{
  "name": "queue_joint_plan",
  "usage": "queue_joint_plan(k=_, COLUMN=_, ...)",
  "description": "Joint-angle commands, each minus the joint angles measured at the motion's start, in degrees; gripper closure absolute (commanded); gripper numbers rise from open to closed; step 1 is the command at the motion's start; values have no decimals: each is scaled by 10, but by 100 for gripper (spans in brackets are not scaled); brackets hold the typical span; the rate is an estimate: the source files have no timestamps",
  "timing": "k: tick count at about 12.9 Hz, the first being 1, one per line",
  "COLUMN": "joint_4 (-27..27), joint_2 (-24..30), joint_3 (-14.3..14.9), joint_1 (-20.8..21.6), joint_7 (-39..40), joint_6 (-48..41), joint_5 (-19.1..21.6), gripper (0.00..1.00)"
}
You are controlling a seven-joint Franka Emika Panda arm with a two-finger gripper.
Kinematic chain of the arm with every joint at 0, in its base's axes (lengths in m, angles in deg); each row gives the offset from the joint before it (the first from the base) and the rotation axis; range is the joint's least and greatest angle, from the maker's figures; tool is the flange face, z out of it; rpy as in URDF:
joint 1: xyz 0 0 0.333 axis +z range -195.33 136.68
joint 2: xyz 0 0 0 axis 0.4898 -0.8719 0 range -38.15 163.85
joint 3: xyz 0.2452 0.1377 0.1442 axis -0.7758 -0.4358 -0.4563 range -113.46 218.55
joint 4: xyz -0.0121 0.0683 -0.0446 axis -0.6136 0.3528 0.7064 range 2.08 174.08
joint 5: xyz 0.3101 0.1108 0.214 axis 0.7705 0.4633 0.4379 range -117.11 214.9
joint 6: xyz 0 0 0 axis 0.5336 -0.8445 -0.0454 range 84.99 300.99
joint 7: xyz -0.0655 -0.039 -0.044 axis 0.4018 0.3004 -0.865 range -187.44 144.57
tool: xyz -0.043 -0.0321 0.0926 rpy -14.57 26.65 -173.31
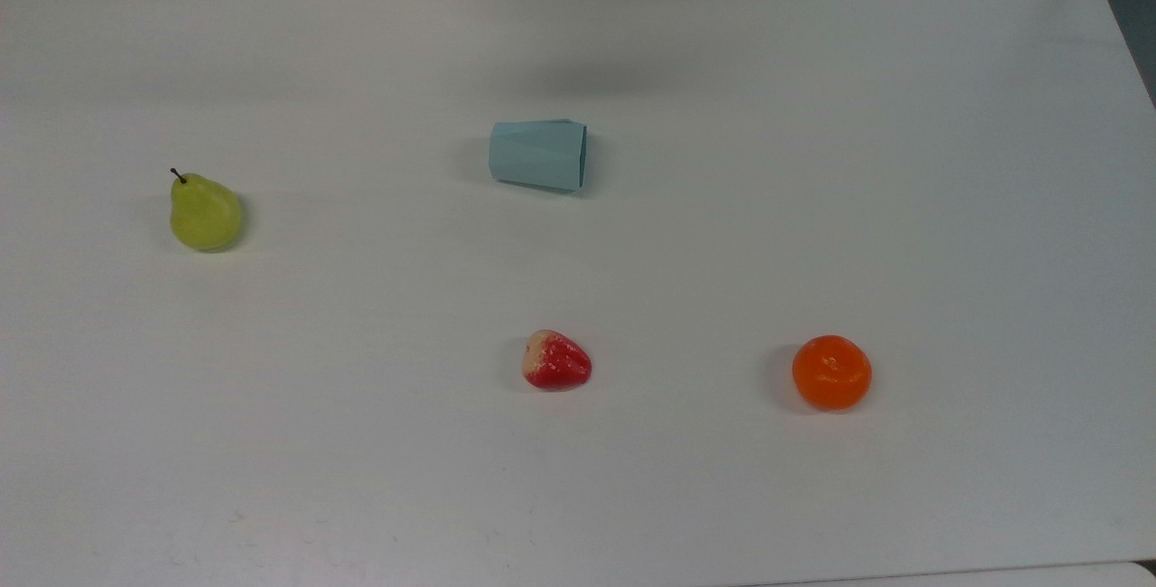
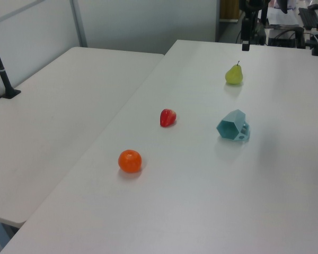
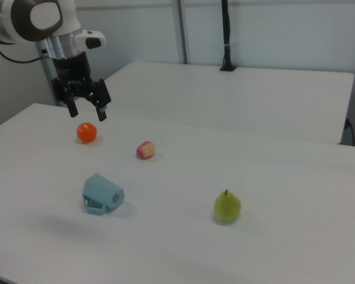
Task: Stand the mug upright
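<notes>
The mug (image 1: 538,154) is a pale blue-teal faceted cup lying on its side near the middle of the white table. In the left view the mug (image 2: 233,126) shows its hexagonal opening toward the camera. In the right view the mug (image 3: 102,194) lies with its handle low on the near side. My gripper (image 3: 87,112) hangs open in the air, high above the table at the right view's upper left, well apart from the mug and above the orange (image 3: 86,132). Nothing is between its fingers.
A green pear (image 1: 205,213), a red strawberry (image 1: 556,361) and the orange (image 1: 832,373) lie spread on the white table (image 1: 813,163). A second table (image 2: 47,106) adjoins it. A black post (image 3: 226,35) stands at that table's far edge.
</notes>
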Motion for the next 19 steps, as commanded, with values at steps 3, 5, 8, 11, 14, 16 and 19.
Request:
queue_joint_plan(k=3, joint_4=16, joint_2=10, joint_3=0, joint_1=-5, joint_7=6, joint_6=4, joint_5=11, gripper=0)
queue_joint_plan(k=5, joint_4=15, joint_2=8, joint_3=0, joint_1=-4, joint_7=6, joint_6=3, joint_5=11, gripper=0)
queue_joint_plan(k=8, joint_4=15, joint_2=8, joint_3=-1, joint_1=-3, joint_7=6, joint_6=3, joint_5=11, gripper=0)
queue_joint_plan(k=11, joint_4=17, joint_2=-3, joint_3=-8, joint_1=26, joint_7=5, joint_6=6, joint_5=-33, gripper=0)
queue_joint_plan(k=14, joint_4=17, joint_2=-28, joint_3=-8, joint_1=83, joint_7=-58, joint_6=7, joint_5=-102, gripper=0)
queue_joint_plan(k=16, joint_4=17, joint_2=-53, joint_3=-18, joint_1=121, joint_7=-126, joint_6=7, joint_5=-151, gripper=0)
queue_joint_plan(k=19, joint_4=20, joint_2=-118, joint_3=-40, joint_1=145, joint_7=-167, joint_6=32, joint_5=-228, gripper=0)
